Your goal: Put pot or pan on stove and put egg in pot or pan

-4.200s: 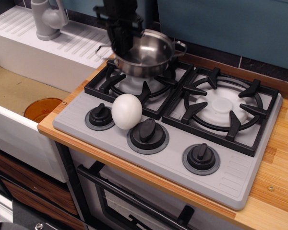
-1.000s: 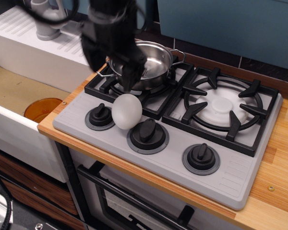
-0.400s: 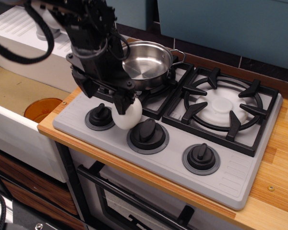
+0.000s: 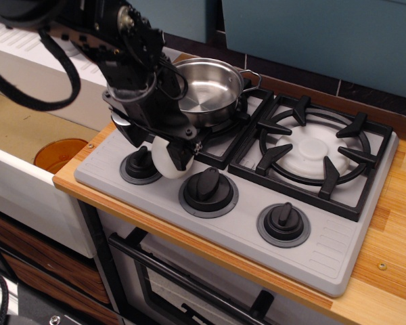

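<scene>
The shiny steel pot point(image 4: 206, 84) stands upright and empty on the back-left burner of the grey stove point(image 4: 338, 237). The white egg point(image 4: 162, 164) lies on the stove's front panel between the left knob point(image 4: 140, 162) and the middle knob point(image 4: 208, 184). My black gripper point(image 4: 164, 150) is lowered over the egg, with its fingers spread on either side of it. It hides most of the egg; only the egg's lower left part shows. I cannot tell whether the fingers touch the egg.
The right burner grate point(image 4: 314, 149) is bare, and a third knob point(image 4: 283, 222) sits at the front right. A sink with an orange object point(image 4: 59, 154) lies to the left, below the counter edge. A teal wall stands behind the stove.
The gripper let go of the pot on the left burner, moved forward and left, and came down over the egg. The egg has moved slightly to the left.
</scene>
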You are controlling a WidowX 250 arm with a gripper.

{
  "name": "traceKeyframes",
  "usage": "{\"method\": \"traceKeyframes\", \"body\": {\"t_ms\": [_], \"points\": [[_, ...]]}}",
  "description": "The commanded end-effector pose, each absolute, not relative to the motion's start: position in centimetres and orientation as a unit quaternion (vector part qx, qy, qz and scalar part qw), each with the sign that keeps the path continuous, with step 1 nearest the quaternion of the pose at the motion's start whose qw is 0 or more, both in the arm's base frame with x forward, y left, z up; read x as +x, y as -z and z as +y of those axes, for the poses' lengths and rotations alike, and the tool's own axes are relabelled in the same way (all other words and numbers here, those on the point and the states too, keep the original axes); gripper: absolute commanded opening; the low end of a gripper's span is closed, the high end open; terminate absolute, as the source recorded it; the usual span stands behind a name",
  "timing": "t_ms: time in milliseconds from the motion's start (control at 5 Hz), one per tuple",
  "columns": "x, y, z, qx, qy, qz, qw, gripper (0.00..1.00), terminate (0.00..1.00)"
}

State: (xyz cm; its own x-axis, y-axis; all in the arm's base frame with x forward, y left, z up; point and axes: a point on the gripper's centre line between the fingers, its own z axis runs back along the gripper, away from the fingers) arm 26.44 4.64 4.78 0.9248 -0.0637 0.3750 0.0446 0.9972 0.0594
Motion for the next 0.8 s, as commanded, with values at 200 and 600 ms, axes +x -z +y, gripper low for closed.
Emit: {"method": "traceKeyframes", "body": {"t_ms": [200,600], "points": [[27.85,-4.13,3.34,0.013,0.031,-0.222,0.975,1.00,0.00],[28.01,-4.92,2.91,0.014,0.019,-0.212,0.977,0.00,0.00]]}}
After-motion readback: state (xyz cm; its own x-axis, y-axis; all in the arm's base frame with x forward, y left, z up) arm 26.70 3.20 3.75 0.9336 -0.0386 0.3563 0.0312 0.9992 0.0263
